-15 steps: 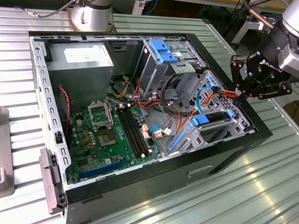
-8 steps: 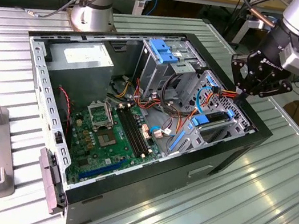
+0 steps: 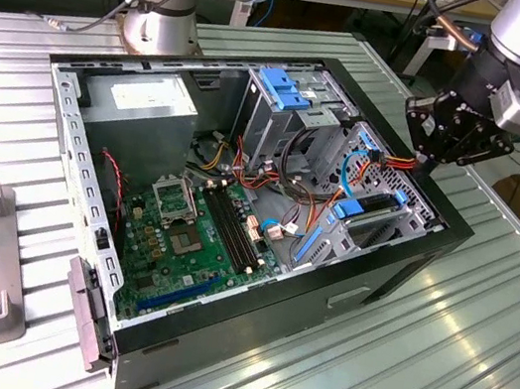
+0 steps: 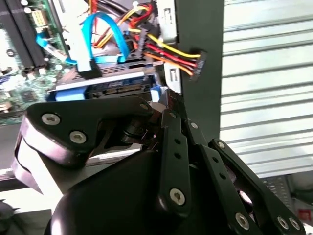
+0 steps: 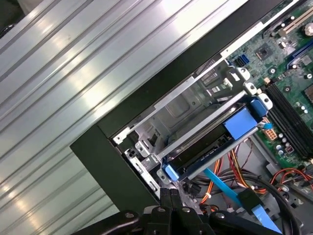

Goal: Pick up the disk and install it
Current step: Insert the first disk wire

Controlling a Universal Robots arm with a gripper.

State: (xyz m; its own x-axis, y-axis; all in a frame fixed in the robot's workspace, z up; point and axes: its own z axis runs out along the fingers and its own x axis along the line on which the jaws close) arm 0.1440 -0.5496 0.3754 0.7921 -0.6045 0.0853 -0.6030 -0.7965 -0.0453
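So the disk (image 5: 205, 149) is sitting in its bay at the corner of the case (image 3: 246, 328), on the exterior view's right. It's a flat dark slab inside bare metal framing, with glossy blue plastic rails along the edges and a blue tab at one end. The gripper (image 3: 426, 163) is all black angular links with silver screw heads. It hangs right over that corner, just above the case rim, and its fingers look pinched together with nothing between them. A flat blue cable (image 4: 105, 29) loops down next to the disk, and yellow, red and orange wires (image 4: 166, 49) end in a black plug by the rim. A green motherboard (image 3: 193, 233) covers the floor. The grey power supply (image 3: 145, 104) has a white sticker, print too small to read. Everything's on a ribbed aluminium table (image 3: 430, 376)
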